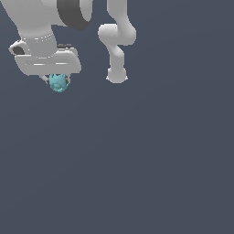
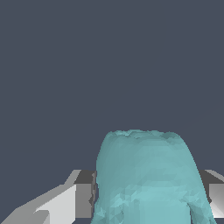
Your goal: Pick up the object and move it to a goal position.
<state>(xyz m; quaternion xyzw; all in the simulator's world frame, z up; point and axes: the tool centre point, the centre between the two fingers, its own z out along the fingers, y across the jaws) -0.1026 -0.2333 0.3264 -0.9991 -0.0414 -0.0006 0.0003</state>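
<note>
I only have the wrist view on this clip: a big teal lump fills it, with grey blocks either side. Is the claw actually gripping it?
Observer: The exterior view shows the teal object tucked directly under the white claw, between its fingers; it looks gripped.
Operator: How big is it really?
Observer: Tiny, far smaller than the claw's white body above it.
Operator: Anything else around?
Observer: The arm's base stands toward the exterior view's right of the object, on a plain dark ground.
</note>
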